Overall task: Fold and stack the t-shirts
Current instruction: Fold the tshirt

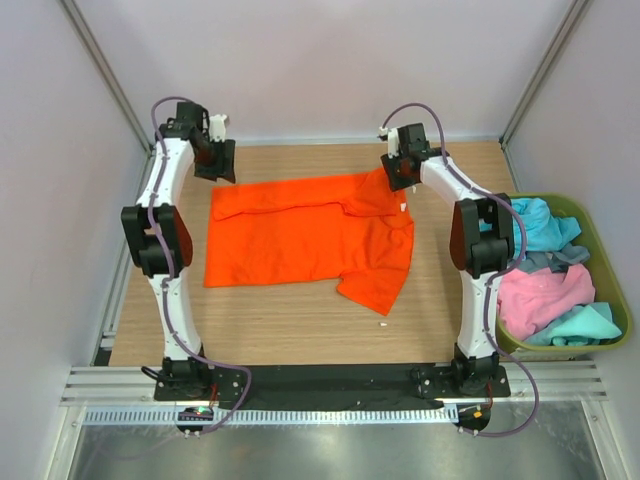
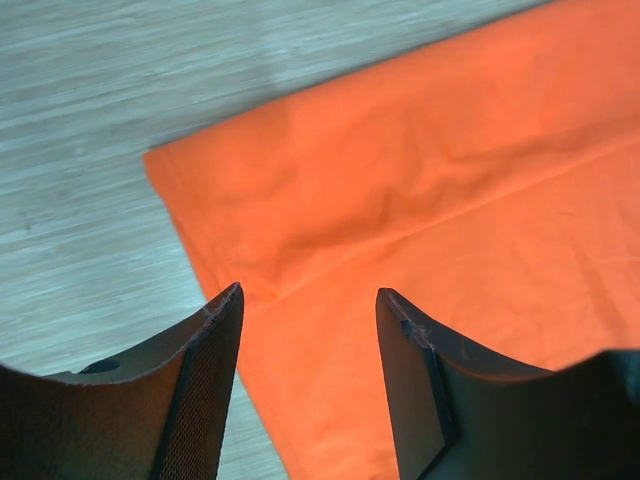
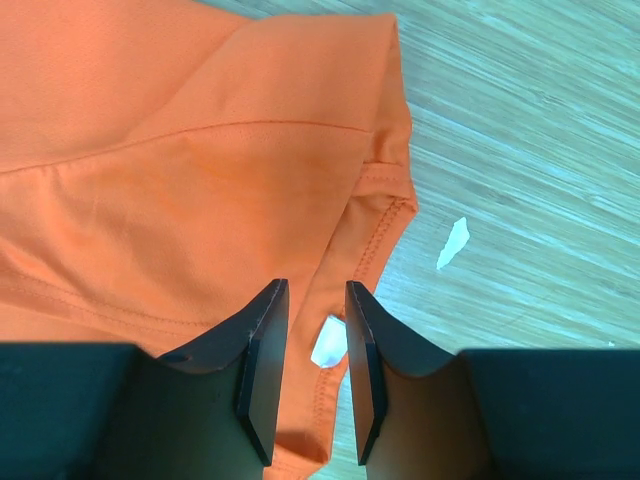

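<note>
Top view: the orange shirt lies spread on the worktop, arms at its far corners for folding.

Left wrist: the left pincer hangs released above a corner.

Right wrist: the right pincer, narrowly parted over the sleeve hem, grips nothing.

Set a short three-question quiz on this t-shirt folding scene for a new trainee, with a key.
1. True or false: the orange t-shirt lies inside the olive-green bin.
2. Pick one. The left gripper is: A) open, by a corner of the orange t-shirt; B) shut on a sleeve; C) resting in the bin.
3. Fill in: the shirts in the bin are turquoise, grey and ____.
Key: 1 false, it lies spread on the table; 2 A; 3 pink.
</note>
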{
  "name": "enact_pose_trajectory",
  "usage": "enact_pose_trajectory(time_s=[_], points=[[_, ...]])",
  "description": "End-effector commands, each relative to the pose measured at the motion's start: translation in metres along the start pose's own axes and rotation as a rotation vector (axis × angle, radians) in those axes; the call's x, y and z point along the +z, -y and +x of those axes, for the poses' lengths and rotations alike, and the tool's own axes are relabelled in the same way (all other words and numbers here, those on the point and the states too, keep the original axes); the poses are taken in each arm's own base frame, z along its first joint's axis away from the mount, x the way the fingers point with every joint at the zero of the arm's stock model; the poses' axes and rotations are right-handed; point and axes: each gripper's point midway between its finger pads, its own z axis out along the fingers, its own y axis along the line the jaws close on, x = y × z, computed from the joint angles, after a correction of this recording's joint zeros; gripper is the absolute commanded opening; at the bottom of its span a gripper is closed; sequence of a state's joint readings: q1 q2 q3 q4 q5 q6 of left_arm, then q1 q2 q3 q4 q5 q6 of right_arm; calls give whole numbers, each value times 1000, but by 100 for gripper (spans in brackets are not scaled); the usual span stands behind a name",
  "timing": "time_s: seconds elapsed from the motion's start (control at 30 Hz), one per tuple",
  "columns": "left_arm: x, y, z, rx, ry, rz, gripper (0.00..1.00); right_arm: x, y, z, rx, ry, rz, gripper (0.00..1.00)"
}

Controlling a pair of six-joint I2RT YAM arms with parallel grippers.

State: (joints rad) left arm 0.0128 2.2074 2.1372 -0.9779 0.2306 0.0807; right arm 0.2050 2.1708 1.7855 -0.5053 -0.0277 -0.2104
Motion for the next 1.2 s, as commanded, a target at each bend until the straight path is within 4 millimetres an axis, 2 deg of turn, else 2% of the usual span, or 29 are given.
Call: enact_pose_trajectory(time_s=[0.0,0.03,0.13,0.3,0.57,1.13,1.17], points=[[11,15,26,-36,-87,83,56,-36,0,-16,15,47,-12,36],[13,16,30,-41,-97,87,56,-34,-3,-6,16,25,-19,36],[21,16,42,-44,-126,93,54,-37,-4,8,13,-1,-20,36],[35,11,56,-51,-172,84,54,-38,-7,19,3,-29,-33,36],[50,5,69,-61,-222,64,53,-16,-14,39,-7,-86,-64,34],[60,3,67,-82,-231,58,53,9,-15,56,-16,-141,-75,34],[59,3,66,-82,-229,57,53,9,-16,57,-17,-142,-80,26]])
